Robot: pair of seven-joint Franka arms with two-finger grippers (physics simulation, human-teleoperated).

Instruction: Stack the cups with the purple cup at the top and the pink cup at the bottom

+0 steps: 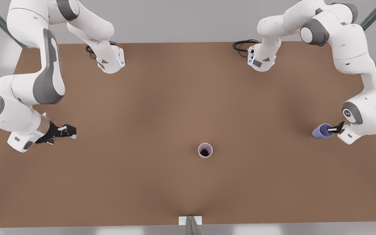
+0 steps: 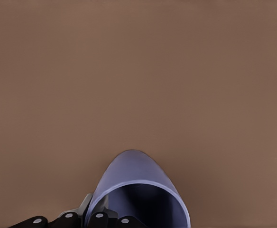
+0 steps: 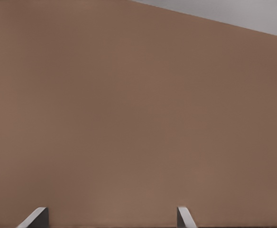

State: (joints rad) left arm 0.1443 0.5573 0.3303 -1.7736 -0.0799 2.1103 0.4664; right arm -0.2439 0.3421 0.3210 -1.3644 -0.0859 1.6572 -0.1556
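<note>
the left pincer (image 1: 333, 129), at the front view's right, is gripping the purple cup (image 1: 321, 131) by its rim, one finger inside the mouth and one outside. the cup is lying tilted over in that grip, its mouth turned toward the arm and its base pointing toward the middle of the table (image 1: 162, 107); the left wrist view is looking past the cup (image 2: 138, 190) at bare brown surface. whether it is lifted clear or just grazing the table is not something the pictures are settling.

the pink cup (image 1: 205, 150) is standing upright and alone near the middle of the table, mouth up, well apart from the purple one.

the right pincer (image 1: 64, 131) is waiting at the front view's left, its fingers (image 3: 34, 217) spread wide with nothing between them.

so the pick-up looks done, and the base cup is sitting ready. what is remaining, by my reading, is carrying the purple cup across, righting it above the pink one and lowering it in.
</note>
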